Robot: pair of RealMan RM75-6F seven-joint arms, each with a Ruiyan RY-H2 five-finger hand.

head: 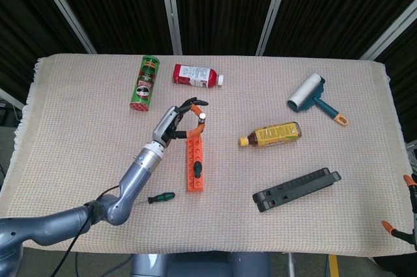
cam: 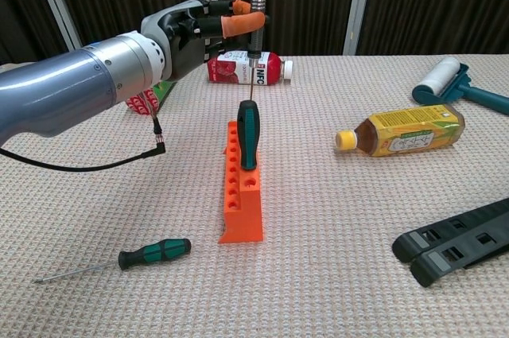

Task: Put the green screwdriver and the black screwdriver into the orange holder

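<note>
Holder mid-tabletop, one screwdriver standing in it.
The holder [cam: 241, 192] lies lengthwise; a loose screwdriver [cam: 151, 254] lies left-front of it, the can [head: 144, 82] and a bottle [head: 195, 75] behind, another bottle [cam: 406, 133] right, roller [head: 311, 95] far right.

The left hand [head: 174, 123] reaches over the beige woven tabletop [head: 78, 153], its orange-tipped fingers [head: 195, 131] curled around a slim metal-capped tool [head: 201, 116] held over the far end of the long orange plastic holder [head: 195, 162]. A green-and-black-handled screwdriver [head: 197, 169] stands in that holder, nearer than the hand. Another small green-handled screwdriver [head: 160, 197] lies flat beside the forearm, just left of the holder. Beyond the hand lie a green cylindrical snack can [head: 145, 82] and a red-labelled bottle [head: 197, 75].
</note>
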